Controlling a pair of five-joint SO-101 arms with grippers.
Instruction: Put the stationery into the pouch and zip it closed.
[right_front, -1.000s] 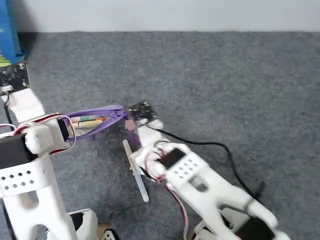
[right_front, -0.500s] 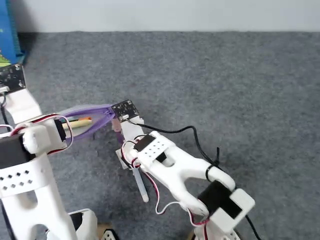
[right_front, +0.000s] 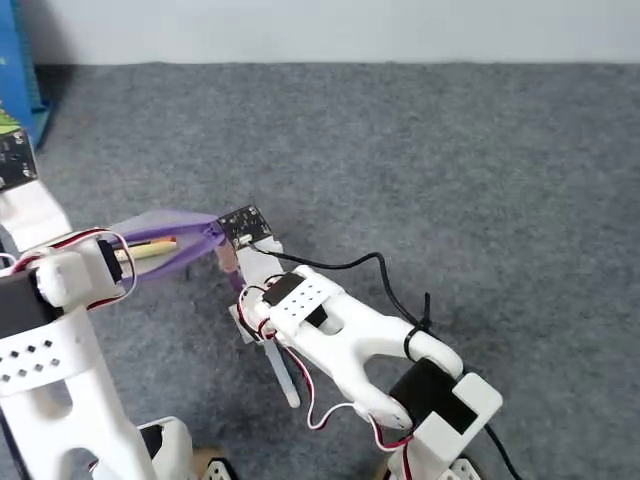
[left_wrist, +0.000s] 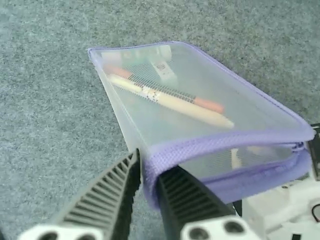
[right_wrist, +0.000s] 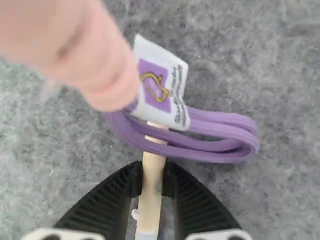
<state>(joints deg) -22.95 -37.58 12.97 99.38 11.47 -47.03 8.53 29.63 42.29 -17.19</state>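
Note:
A translucent pouch (left_wrist: 210, 125) with purple edging is held up off the grey carpet, with several pens inside, among them a cream pen (left_wrist: 170, 100). My left gripper (left_wrist: 147, 167) is shut on the pouch's purple zip edge at one end. In the high view the pouch (right_front: 180, 235) stretches between the two arms. At its other end my right gripper (right_wrist: 150, 172) has its fingers shut on a cream stick (right_wrist: 150, 200) that points at the pouch's purple end (right_wrist: 215, 137), just below its white label (right_wrist: 160, 90). The stick's other end (right_front: 283, 372) lies on the carpet.
A blurred pink shape (right_wrist: 75, 45) sits close in the right wrist view; I cannot tell what it is. A blue box (right_front: 15, 70) stands at the far left edge. A black cable (right_front: 340, 265) trails over the right arm. Open carpet lies to the right.
The right arm has swung left toward the pouch's end. The pouch mouth, open a second ago, is still open. The left arm and pouch have shifted slightly left.

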